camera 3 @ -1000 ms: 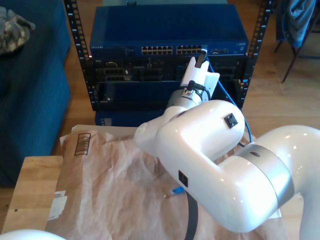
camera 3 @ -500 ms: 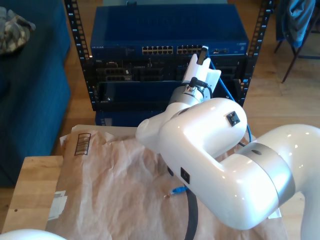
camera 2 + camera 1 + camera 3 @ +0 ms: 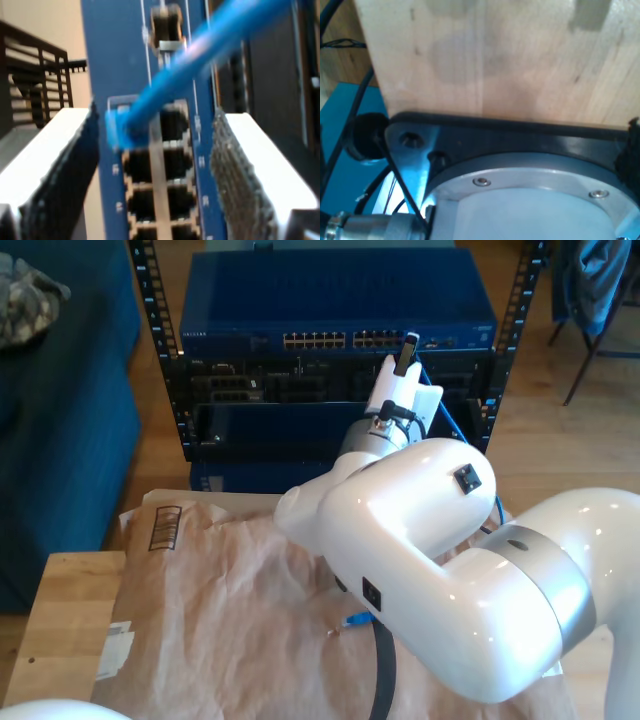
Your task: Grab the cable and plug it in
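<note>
Glossy white plastic arm, crumpled matt brown paper, pale wood table.

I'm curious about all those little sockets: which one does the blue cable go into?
The cable meets the corner socket at the end of the port block, seen between the second claw's fingers; the neighbouring sockets look dark and empty.

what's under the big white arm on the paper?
A loose end of the blue cable lies on the brown paper, beside a thick black printed line. The white arm covers where both run from there.
</note>
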`<state>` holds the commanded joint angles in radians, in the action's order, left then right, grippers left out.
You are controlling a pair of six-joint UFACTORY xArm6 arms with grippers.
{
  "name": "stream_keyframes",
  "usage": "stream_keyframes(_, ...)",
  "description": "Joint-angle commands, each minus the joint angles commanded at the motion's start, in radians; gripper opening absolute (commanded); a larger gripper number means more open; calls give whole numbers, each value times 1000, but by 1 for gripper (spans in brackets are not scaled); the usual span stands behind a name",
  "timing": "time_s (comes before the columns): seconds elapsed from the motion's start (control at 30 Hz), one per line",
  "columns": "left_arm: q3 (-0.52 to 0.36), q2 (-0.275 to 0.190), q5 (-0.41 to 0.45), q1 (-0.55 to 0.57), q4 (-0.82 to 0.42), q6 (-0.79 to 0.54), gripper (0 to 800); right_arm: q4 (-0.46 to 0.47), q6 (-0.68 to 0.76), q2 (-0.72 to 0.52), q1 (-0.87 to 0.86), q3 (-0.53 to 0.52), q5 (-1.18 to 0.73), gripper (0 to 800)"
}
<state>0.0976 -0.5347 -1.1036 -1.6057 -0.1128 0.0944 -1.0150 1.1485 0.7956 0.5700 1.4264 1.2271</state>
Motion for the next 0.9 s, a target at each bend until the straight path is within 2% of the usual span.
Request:
stream_keyframes(0.17, 0, 0, 2, 0, 0, 0, 800, 0, 0, -77, 21, -103, -5, 424)
stream_keyframes(0.23, 0, 0, 0, 0, 0, 0, 800, 0, 0, -133, 32, -173, -5, 433)
stream_keyframes(0.3, 0, 0, 0, 0, 0, 0, 800, 2, 0, -190, 35, -252, -20, 498)
stream_keyframes(0.33, 2, 0, 0, 0, 0, 0, 800, 6, 0, -224, 41, -299, -38, 500)
stream_keyframes(0.43, 0, 0, 2, 0, 0, 0, 800, 58, 0, -328, 44, -431, -112, 581)
stream_keyframes(0.57, 0, -2, 0, 0, 0, 0, 800, 100, -14, -451, 17, -542, -203, 594)
stream_keyframes(0.73, 0, 0, 0, 0, 0, 0, 800, 101, -178, -597, -80, -635, -367, 670)
stream_keyframes(0.9, 0, 0, 0, 0, 0, 0, 800, 133, -362, -755, -189, -721, -539, 703)
